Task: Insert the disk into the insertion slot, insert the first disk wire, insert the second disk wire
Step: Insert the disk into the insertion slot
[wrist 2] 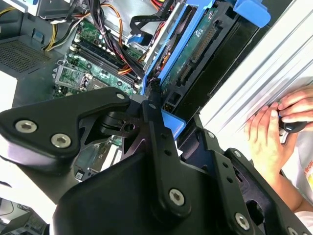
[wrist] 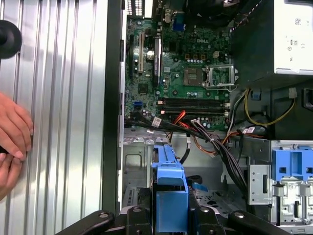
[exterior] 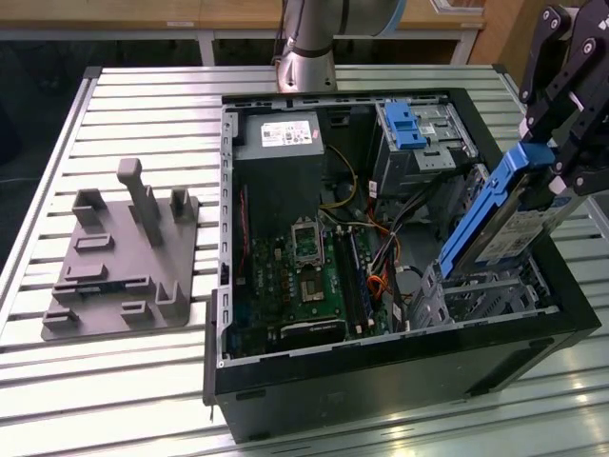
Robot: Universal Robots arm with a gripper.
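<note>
here, the black pincer (exterior: pixel 539 155) is clamped on the upper end of the tilted, blue-framed flat silver hard drive (exterior: pixel 495 224).
the drive's lower end sits at the rim of the perforated silver-grey sheet-metal cage (exterior: pixel 481 295) just beneath the pincer; the green motherboard (wrist: pixel 186 73) lies lower, off to one side, inside the open black computer case (exterior: pixel 400 381).

The disk (exterior: pixel 504 224), a flat rectangular silver hard drive with a white printed label, sat framed in a bright blue plastic caddy. In the exterior view it stood on edge and tilted, its top leaning toward 1 o'clock and clamped by the black gripper (exterior: pixel 544 150). Its lower end was at the top of the insertion slot (exterior: pixel 481 295), a boxy silver-grey cage of perforated sheet metal in the open case's 4 o'clock corner.
</note>
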